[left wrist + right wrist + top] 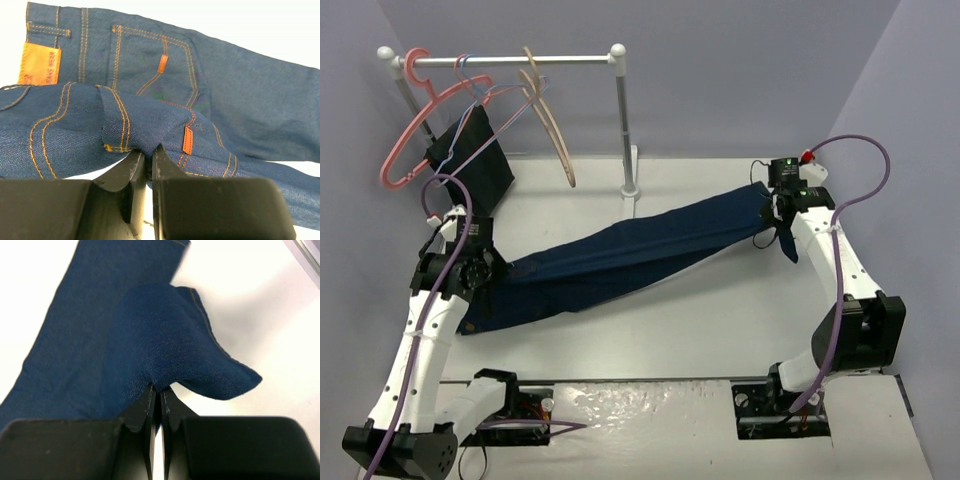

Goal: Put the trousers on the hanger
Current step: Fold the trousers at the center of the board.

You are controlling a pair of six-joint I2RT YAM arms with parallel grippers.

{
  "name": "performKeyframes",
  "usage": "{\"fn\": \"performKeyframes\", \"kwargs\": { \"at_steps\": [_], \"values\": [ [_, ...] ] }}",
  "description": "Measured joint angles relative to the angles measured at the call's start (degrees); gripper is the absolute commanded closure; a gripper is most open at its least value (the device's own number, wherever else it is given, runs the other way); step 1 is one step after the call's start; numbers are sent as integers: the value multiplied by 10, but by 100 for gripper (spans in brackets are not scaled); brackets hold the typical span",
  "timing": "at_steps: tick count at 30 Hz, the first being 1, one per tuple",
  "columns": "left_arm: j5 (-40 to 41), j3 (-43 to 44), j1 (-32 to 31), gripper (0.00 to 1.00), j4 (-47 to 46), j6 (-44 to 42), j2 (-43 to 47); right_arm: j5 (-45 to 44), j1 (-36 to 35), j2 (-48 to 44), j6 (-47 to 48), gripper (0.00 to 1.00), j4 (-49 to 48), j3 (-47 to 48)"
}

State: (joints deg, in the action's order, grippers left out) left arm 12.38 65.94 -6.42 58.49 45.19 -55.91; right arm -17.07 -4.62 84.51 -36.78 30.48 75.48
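Note:
The dark navy trousers point(630, 255) stretch across the table from lower left to upper right. My left gripper point(480, 270) is shut on the waist end, pinching denim with orange stitching point(145, 135) between its jaws point(149, 157). My right gripper point(782, 215) is shut on a leg end, a fold of plain navy cloth point(165, 355) caught at its tips point(161, 392). The tan wooden hanger point(548, 115) hangs by its hook from the rail at the back left, apart from both grippers.
A white rail point(505, 60) on a stand point(627, 150) at the back carries a pink plastic hanger point(405, 130), thin wire hangers point(495, 95) and a black cloth point(472, 155). Grey walls close the back and sides.

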Motion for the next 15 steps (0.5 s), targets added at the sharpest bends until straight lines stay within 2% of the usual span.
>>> {"fn": "performKeyframes", "kwargs": {
  "at_steps": [7, 15],
  "values": [
    [-3, -48, 0, 100, -44, 5, -1, -2, 0, 52, 11, 100, -24, 16],
    [-12, -59, 0, 100, -74, 5, -6, -10, 0, 106, 30, 100, -33, 36]
  ]
}}
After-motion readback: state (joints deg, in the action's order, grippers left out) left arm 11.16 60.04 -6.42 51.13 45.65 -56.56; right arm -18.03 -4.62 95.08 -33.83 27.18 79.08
